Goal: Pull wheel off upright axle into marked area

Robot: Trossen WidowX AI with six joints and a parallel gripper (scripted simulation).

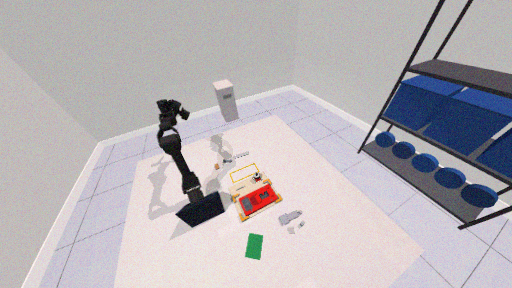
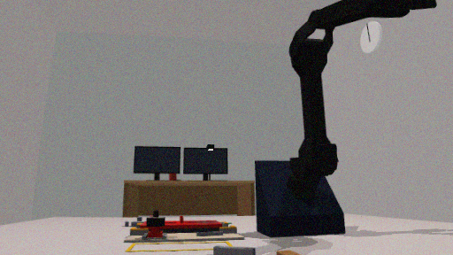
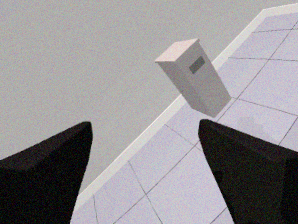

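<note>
Hovering high above table (image 1: 350, 235), gripper (image 1: 172, 106) stood partly open, grasping nothing, well apart from work area. Wrist view showed both fingers dark at frame edges, grey box (image 3: 194, 75) on tiled floor (image 3: 160, 203) between them. Wheel (image 1: 256, 176) sat on upright axle at corner of red fixture board (image 1: 257, 199), just beside yellow-outlined marked area (image 1: 244, 172). Arm rose from dark base (image 1: 212, 212). Green card (image 1: 254, 246) lay near table front.

Black arm (image 1: 176, 155), red board (image 1: 258, 199), yellow-outlined area (image 1: 244, 172), green card (image 1: 254, 246).
</note>
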